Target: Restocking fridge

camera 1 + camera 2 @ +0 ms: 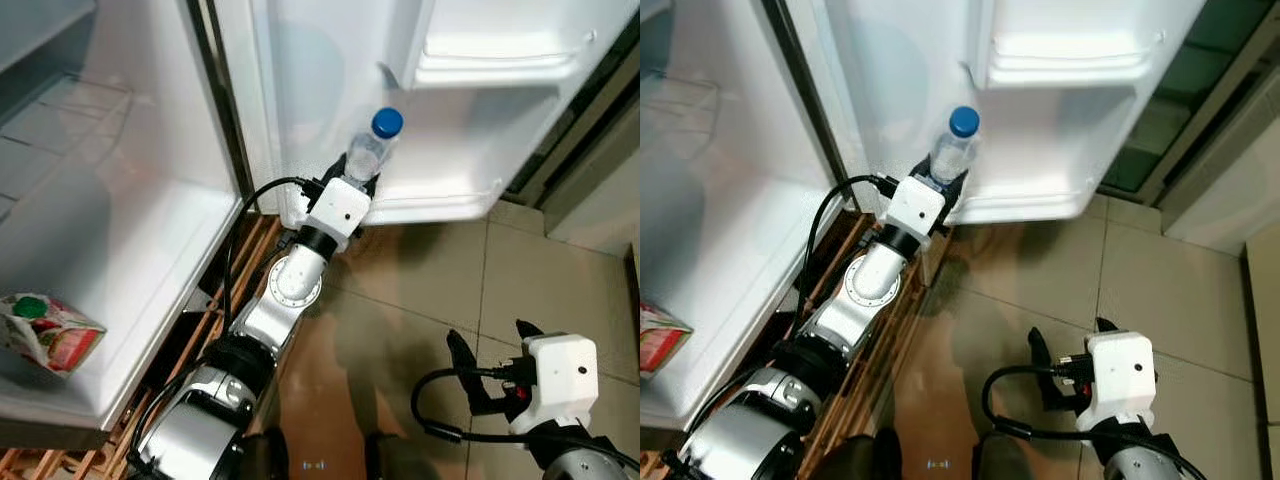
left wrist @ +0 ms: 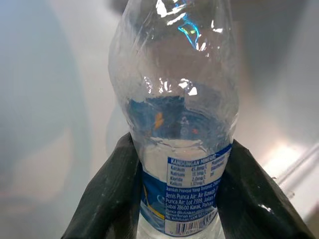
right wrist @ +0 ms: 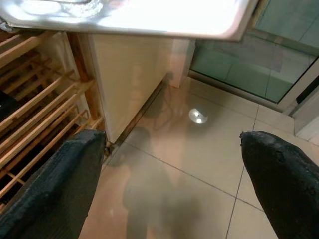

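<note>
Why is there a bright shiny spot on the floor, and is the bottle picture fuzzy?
Right wrist view: the spot is a light reflecting off glossy tiles. Left wrist view: the bottle between the left gripper fingers is fairly sharp; the background is blurred.

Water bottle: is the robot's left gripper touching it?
Touching. In the left wrist view both black fingers press against the water bottle, one on each side of its label.

We count one water bottle [image 1: 373, 146], one juice carton [image 1: 45, 331], two door shelves [image 1: 470, 190], two grippers [image 1: 356, 180] [image 1: 490, 370].
</note>
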Robot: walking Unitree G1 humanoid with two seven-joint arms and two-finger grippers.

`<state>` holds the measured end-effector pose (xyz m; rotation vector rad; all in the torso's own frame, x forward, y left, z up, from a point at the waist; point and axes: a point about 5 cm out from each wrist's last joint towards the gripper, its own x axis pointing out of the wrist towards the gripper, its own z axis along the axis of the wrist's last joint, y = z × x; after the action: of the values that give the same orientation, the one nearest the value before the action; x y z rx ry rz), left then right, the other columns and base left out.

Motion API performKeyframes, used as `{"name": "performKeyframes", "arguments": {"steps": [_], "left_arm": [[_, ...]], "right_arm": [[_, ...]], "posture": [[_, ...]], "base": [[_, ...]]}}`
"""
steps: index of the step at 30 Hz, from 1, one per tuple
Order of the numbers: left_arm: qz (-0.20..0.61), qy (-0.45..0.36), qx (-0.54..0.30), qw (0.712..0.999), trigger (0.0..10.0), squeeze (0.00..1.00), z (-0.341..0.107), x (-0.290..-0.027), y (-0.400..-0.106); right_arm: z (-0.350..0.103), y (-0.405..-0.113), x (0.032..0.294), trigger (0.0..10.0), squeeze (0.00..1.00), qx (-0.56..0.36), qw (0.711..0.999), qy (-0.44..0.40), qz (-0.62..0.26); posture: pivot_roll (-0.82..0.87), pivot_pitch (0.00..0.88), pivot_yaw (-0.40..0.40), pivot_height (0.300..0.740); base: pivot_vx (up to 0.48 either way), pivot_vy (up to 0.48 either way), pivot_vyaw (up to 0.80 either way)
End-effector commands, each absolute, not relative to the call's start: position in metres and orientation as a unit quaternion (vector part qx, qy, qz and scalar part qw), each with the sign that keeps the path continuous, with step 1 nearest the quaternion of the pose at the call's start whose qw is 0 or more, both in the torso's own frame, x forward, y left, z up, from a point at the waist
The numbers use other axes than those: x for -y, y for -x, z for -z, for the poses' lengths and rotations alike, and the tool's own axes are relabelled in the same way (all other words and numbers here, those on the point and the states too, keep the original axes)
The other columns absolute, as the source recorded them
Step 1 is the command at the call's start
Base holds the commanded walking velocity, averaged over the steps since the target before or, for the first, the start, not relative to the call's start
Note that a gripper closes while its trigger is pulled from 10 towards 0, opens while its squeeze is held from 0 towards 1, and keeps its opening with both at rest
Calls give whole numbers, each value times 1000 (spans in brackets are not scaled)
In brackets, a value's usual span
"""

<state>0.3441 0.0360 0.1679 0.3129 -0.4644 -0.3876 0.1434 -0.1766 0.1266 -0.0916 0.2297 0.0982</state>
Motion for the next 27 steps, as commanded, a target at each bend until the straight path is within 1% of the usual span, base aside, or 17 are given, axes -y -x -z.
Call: {"name": "performKeyframes", "arguments": {"steps": [1,3,11,12,16,18,22,27], "left_arm": [[146,-151,180,961,10000,0,-158,-53,-353],[110,-151,145,972,10000,0,-158,-61,-362],[78,-128,108,983,10000,0,-168,-63,-375],[75,-126,103,984,10000,1000,-168,-64,-376],[74,-114,68,988,10000,1000,-172,-63,-382],[74,-112,64,989,10000,1000,-173,-63,-382],[67,-70,44,994,10000,1000,-178,-63,-386],[50,-50,66,995,10000,1000,-201,-69,-391]], "right_arm": [[-127,-141,176,10000,0,-120,990,45,-52],[-127,-142,177,10000,0,-122,990,46,-53],[-125,-147,177,10000,0,-123,990,46,-59],[-125,-147,177,10000,0,-123,990,46,-59],[-125,-151,175,10000,0,-120,990,44,-61],[-125,-151,175,10000,0,-119,990,44,-61],[-123,-155,175,10000,0,-117,990,42,-61],[-122,-160,175,10000,0,-113,991,42,-61]], "posture": [[-301,231,10,740],[-297,225,9,740],[-282,198,6,740],[-282,198,6,740],[-276,182,9,740],[-276,182,9,740],[-268,170,12,740],[-260,153,15,740]], "base": [[0,0,0],[0,0,0],[0,0,0],[0,0,0],[0,0,0],[0,0,0],[0,0,0],[0,0,0]]}}
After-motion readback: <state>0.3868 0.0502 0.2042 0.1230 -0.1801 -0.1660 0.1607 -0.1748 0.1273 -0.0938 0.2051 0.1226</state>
